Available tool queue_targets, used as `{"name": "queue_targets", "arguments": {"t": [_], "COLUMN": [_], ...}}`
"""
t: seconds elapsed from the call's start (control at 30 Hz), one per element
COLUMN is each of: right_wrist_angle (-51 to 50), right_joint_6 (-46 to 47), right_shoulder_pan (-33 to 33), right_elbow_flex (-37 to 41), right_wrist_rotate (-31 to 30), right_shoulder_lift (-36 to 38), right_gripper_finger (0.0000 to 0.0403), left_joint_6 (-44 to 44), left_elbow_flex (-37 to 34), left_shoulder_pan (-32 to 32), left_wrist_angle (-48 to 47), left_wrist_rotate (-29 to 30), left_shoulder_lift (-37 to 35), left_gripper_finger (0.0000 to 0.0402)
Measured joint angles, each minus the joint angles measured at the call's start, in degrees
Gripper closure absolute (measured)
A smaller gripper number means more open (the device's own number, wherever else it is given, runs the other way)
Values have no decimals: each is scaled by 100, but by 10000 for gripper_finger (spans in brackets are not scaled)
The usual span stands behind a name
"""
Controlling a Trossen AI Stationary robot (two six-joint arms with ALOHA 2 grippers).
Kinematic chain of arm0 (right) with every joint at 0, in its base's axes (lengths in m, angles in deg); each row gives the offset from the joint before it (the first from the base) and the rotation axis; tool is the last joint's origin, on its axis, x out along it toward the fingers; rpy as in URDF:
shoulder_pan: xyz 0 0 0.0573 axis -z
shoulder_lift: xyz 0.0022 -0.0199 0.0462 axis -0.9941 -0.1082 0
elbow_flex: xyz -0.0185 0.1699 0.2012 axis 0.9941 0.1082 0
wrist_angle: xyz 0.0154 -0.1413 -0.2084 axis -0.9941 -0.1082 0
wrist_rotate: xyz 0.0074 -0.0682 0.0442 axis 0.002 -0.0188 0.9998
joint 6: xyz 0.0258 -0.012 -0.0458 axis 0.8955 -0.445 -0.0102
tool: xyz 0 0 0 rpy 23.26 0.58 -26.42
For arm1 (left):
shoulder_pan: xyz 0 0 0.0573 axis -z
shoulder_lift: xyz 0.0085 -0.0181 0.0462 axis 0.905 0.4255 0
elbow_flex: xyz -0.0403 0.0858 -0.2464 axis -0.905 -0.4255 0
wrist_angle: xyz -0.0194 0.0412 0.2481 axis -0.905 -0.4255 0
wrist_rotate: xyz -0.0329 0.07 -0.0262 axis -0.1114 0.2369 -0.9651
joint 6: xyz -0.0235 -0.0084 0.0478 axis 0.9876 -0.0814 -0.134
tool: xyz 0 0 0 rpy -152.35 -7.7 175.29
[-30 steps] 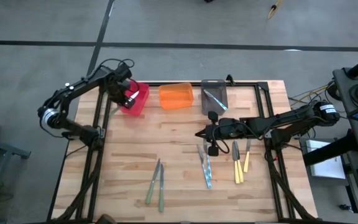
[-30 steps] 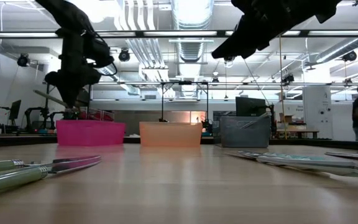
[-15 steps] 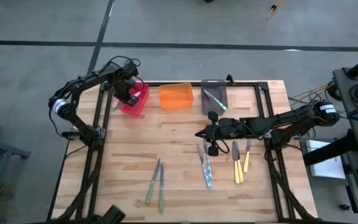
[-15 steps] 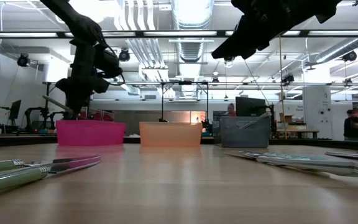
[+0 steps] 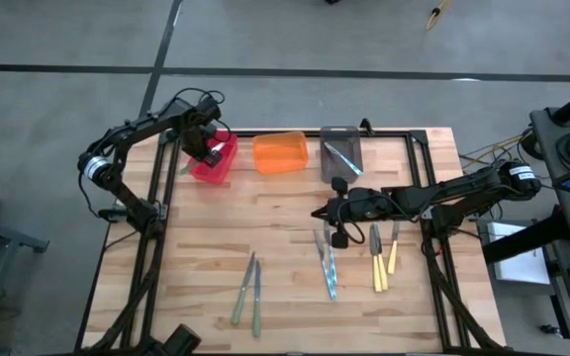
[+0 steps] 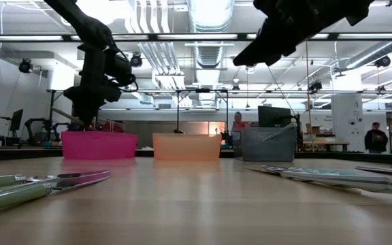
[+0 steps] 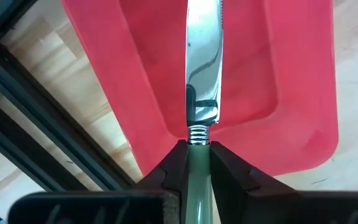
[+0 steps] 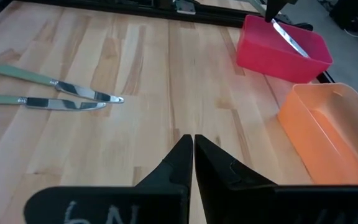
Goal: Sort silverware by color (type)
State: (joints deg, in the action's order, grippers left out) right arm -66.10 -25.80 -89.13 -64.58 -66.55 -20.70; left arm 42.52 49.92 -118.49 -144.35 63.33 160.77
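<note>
My left gripper sits over the red bin at the table's far left corner, fingers clamped on the green handle of a knife, blade pointing down into the bin. My right gripper hovers mid-table, fingers together, empty. Two green-handled knives lie near the front edge; blue-handled and yellow-handled utensils lie beside it

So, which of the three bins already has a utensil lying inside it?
The grey bin, the rightmost of the row: a light blue utensil lies in it. The orange bin holds nothing, and over the red bin the left gripper holds a green knife.
</note>
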Motion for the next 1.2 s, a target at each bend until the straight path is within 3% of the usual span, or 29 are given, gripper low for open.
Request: {"name": "queue_targets", "arguments": {"t": [0.73, 1.2], "right_wrist_angle": [-52, -138], "right_joint_6": [54, 111], "right_shoulder_pan": [0, 0], "right_elbow_flex": [2, 2], "right_wrist_rotate": [0, 2], "right_shoulder_lift": [-2, -2], "right_gripper_finger": [394, 394], "left_joint_6": [25, 7], "left_elbow_flex": [-20, -20], "left_shoulder_pan": [0, 56], "left_wrist_angle": [59, 137], "left_wrist_rotate": [197, 197], "left_shoulder_lift": [-2, -54], "left_gripper_finger": [361, 282]}}
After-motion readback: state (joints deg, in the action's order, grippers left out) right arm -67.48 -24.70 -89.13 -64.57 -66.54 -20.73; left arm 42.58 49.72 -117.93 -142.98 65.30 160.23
